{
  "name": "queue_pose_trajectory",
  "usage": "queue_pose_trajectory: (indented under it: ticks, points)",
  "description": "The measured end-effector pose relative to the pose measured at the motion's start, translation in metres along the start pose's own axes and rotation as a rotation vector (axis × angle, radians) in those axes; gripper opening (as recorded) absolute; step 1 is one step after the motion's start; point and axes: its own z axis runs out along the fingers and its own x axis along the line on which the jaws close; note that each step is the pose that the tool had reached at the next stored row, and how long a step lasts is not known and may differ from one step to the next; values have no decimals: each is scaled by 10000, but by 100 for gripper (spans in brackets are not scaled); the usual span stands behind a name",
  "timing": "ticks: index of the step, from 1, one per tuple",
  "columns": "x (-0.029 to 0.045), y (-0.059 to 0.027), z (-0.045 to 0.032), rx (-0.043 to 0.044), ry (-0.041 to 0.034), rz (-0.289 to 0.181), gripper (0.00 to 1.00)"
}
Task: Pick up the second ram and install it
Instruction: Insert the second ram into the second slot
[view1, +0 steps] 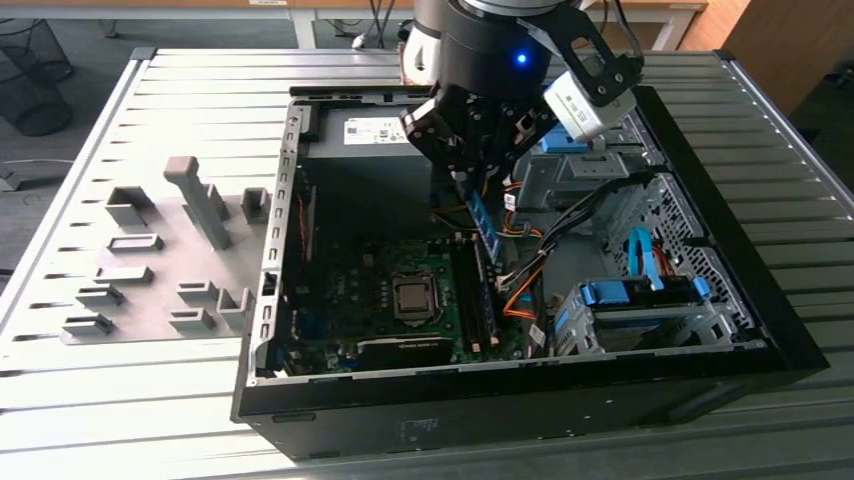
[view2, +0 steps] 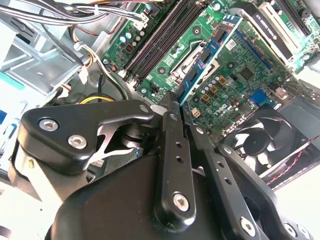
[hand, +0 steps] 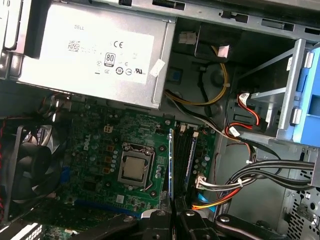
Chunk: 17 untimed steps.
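We have the second ram (view1: 483, 228) clamped in our gripper (view1: 467, 182), hanging above the motherboard slots (view1: 474, 300), not yet seated.

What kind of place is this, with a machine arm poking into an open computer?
Probably a robotics lab or test workshop: an open computer case lies on a slatted metal table, grey holder blocks beside it, and the hand holds a memory stick.

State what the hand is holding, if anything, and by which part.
The hand is shut on the second ram, gripping one end; the stick's remaining length juts out over the motherboard.
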Motion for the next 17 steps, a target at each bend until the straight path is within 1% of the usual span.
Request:
queue_pose_trajectory:
  ticks: [2, 9, 15, 17]
  points:
    - [0, 0, 0, -1, 0, 40, 14]
    - [0, 0, 5, -10, 10, 548, 14]
    - [0, 0, 5, -12, 12, 632, 14]
    - [0, 0, 8, -15, 15, 780, 14]
